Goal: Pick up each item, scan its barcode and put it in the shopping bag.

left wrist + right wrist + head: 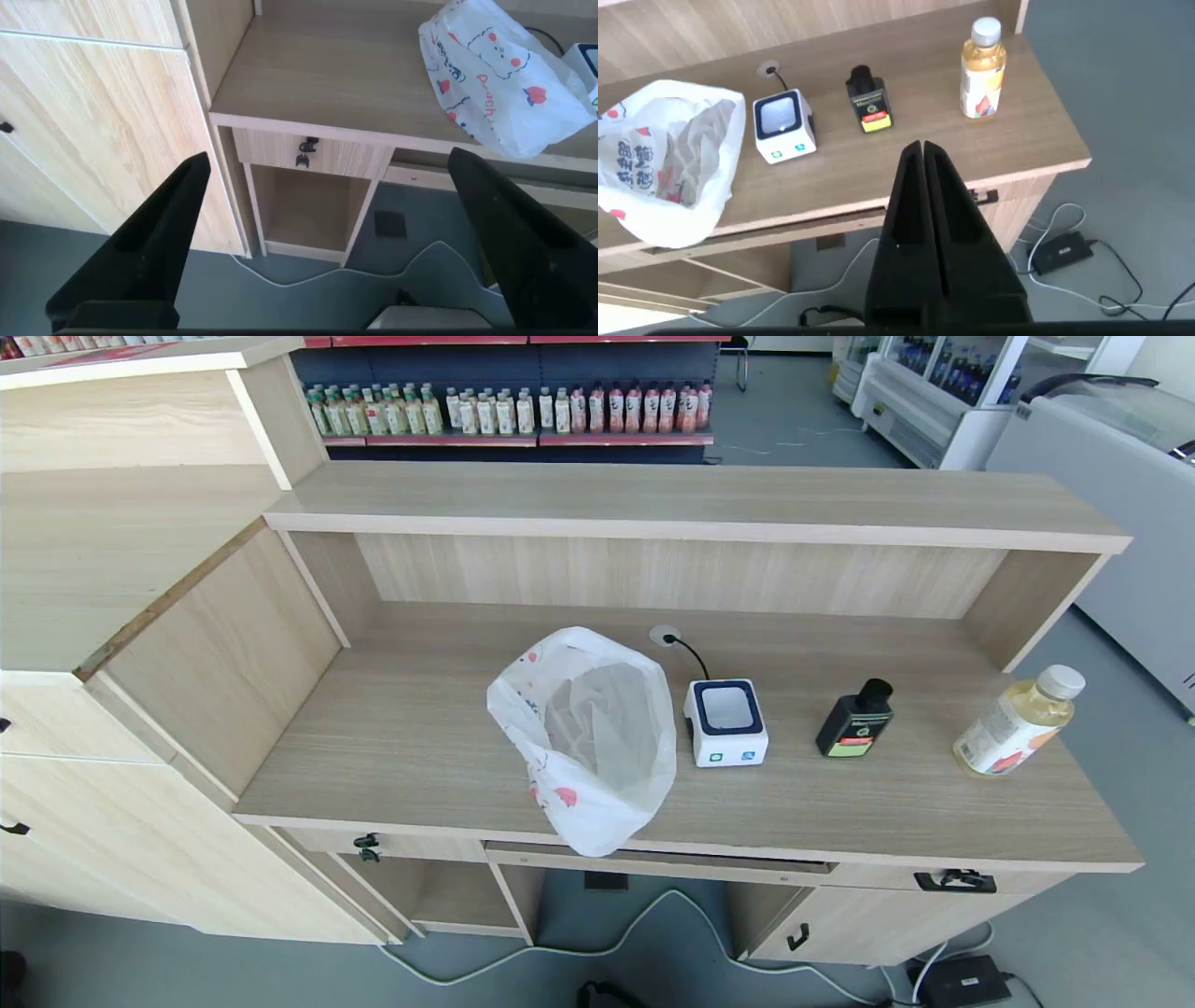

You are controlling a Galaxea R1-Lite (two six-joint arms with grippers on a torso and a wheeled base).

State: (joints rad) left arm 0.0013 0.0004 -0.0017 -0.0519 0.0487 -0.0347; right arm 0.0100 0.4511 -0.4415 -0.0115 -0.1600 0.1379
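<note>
Black bottle [854, 721]: standing, right of centre in head view (right arm nearer)
Right gripper [923, 151]: closed, empty
Left gripper [329, 163]: spread wide, empty

Scanner [727, 721] between bag [553, 777] and bottle [854, 721]

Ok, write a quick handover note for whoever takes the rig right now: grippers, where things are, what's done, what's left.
Left gripper: open, empty, well above counter height, in front of the counter's left part.
Right gripper: shut, empty, in front of the counter.
On the counter, left to right: bag, open, nothing seen inside; scanner; dark bottle; drink bottle. Both bottles are upright.
Done: nothing bagged.
Left: pick up, scan and bag both bottles.
</note>
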